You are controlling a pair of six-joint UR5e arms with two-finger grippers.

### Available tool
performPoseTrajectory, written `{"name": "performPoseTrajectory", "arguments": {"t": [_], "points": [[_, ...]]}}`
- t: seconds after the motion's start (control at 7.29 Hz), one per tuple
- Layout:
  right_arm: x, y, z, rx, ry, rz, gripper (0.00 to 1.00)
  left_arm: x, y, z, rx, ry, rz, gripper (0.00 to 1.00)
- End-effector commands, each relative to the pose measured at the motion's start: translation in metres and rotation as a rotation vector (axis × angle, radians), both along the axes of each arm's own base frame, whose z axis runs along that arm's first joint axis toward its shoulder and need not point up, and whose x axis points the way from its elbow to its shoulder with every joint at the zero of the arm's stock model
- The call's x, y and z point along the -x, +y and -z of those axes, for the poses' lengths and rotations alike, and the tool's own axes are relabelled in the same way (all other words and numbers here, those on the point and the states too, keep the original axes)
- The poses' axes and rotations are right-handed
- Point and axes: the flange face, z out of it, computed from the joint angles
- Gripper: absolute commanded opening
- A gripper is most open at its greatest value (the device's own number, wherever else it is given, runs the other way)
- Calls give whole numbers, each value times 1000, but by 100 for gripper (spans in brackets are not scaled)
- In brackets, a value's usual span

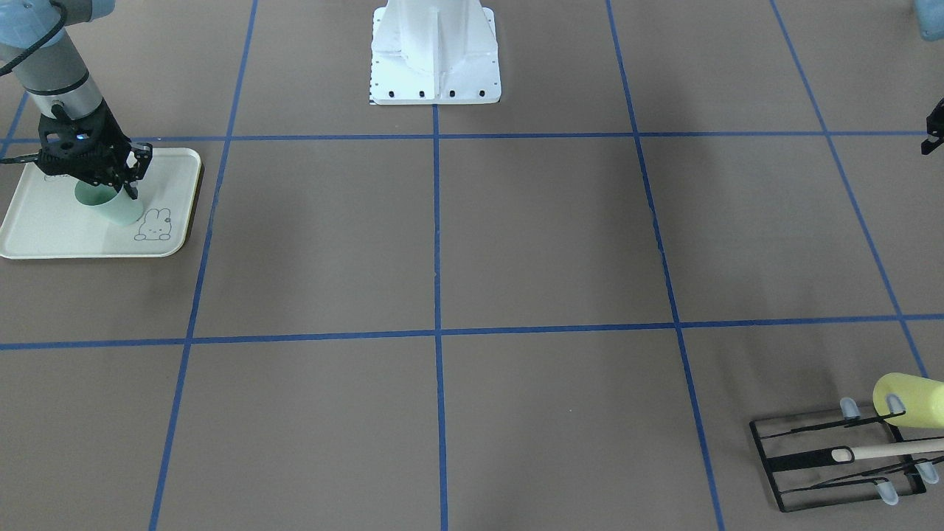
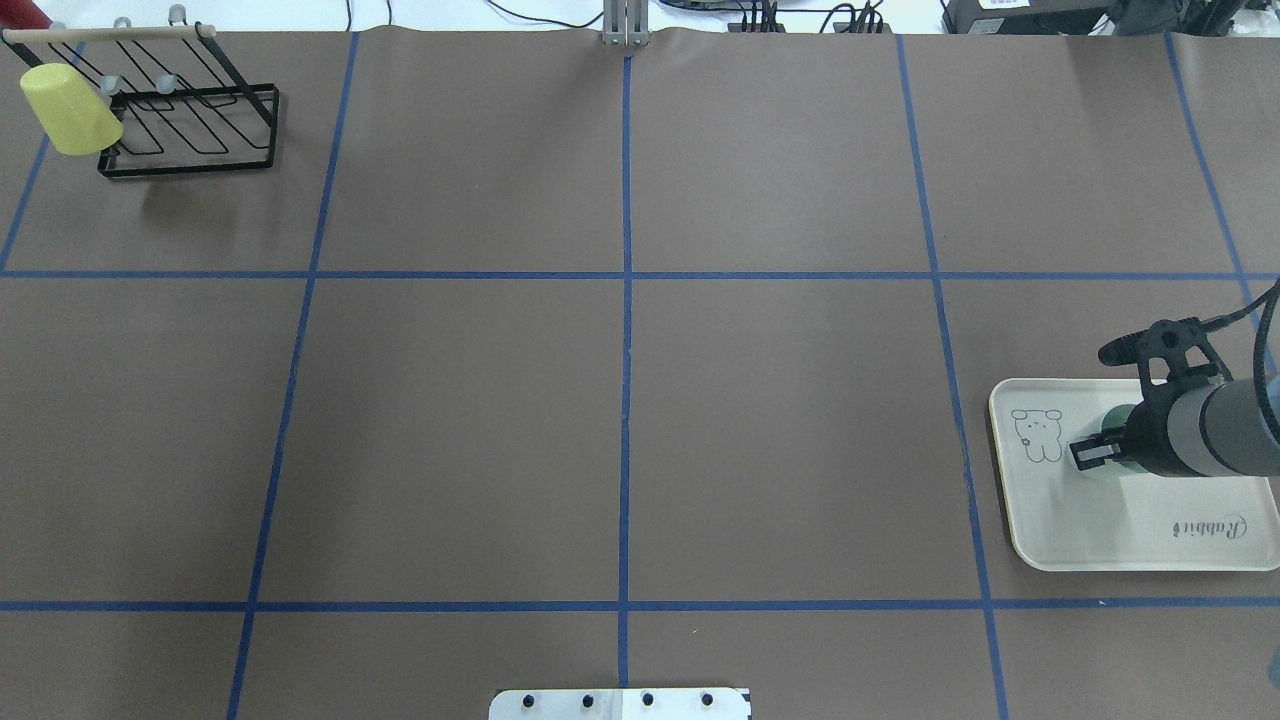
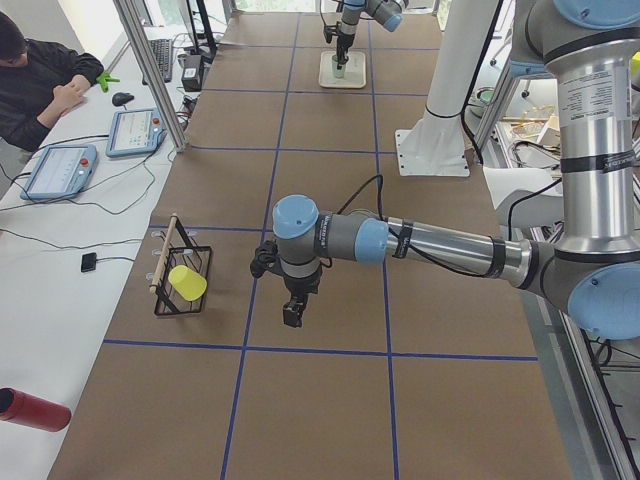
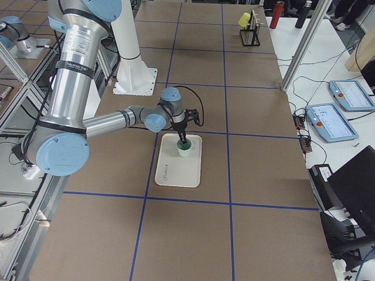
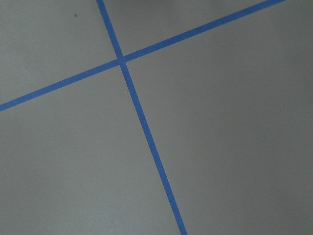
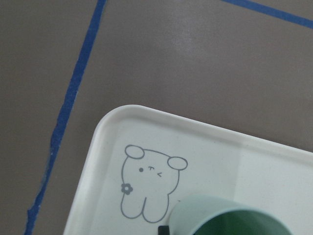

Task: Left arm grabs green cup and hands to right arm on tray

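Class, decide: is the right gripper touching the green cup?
Yes. In the front-facing view the right gripper pinches the green cup at its rim.

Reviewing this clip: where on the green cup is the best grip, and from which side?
Pinch the rim wall from straight above, one finger inside the open mouth and one outside. The green cup stands mouth-up on the tray. It is smooth, tapered and handle-free, so a side grasp would likely slip. The right gripper straddles its rim this way.
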Motion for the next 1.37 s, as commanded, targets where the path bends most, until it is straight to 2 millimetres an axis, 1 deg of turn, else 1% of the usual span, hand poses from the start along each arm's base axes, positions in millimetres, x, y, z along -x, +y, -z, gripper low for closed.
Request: {"name": "performPoseTrajectory", "arguments": {"t": [0.0,0.14,0.27,0.41,0.55,0.69,0.82,0.96,1.1,1.23], "points": [[1,-1,3,-9,-2,-1,100,0,0,0,0,0,0,100],[-1,-2,13,-24,-19,-3,100,1,0,0,0,0,2,100],[-15,-9,24,-28,-36,-23,100,1,0,2,-3,0,2,100],[-35,-18,31,-5,-46,-39,100,1,0,2,-3,0,2,100],[-69,-31,37,-4,-45,9,100,1,0,1,1,0,5,100],[-102,-60,52,-45,-50,27,100,0,-1,3,4,2,13,100],[-112,-78,66,-19,-52,22,100,1,-1,4,2,1,14,100],[-117,-98,76,-34,-23,47,100,1,-1,4,2,1,14,100],[-147,-117,76,-41,25,103,100,1,0,0,16,0,19,100],[-191,-132,62,-32,11,165,100,1,-1,0,21,-1,29,100]]}}
